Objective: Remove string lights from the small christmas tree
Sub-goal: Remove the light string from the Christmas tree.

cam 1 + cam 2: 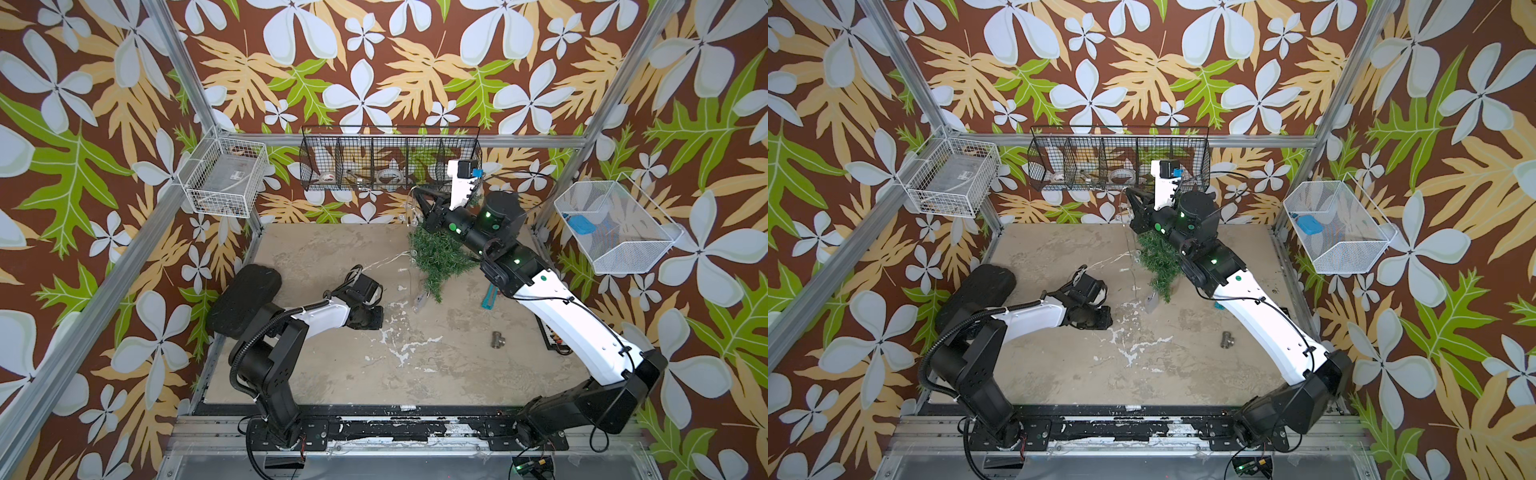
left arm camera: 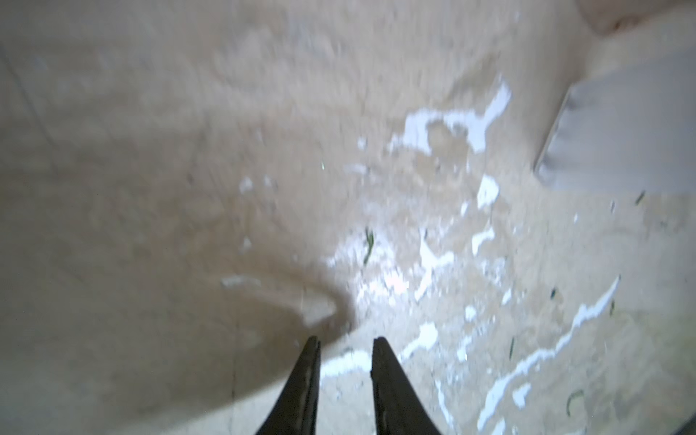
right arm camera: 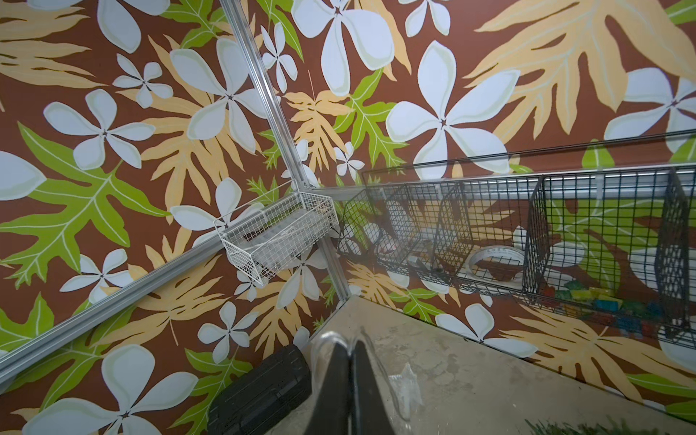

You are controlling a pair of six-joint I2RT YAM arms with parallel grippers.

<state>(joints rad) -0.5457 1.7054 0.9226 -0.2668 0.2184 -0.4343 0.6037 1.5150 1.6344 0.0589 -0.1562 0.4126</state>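
Note:
The small christmas tree [image 1: 440,259] [image 1: 1160,259] leans on the table's far side, partly under my right arm; its base is hidden. My right gripper [image 1: 416,194] [image 1: 1129,193] [image 3: 350,348] is raised above it and shut on the thin wire of the string lights [image 1: 412,232] [image 3: 408,380]. The wire hangs down past the tree, and a strand [image 1: 386,260] runs toward my left wrist. The clear battery box [image 1: 420,300] [image 1: 1151,301] lies by the tree. My left gripper [image 1: 373,321] [image 2: 346,341] points down at the table, slightly open, with nothing between its fingers.
A grey pipe fitting [image 1: 498,339] and a teal tool [image 1: 489,299] lie on the right of the table. A black case [image 1: 245,299] sits at the left edge. A black wire basket [image 1: 390,158] hangs on the back wall, with white baskets at the left [image 1: 224,180] and right [image 1: 615,226].

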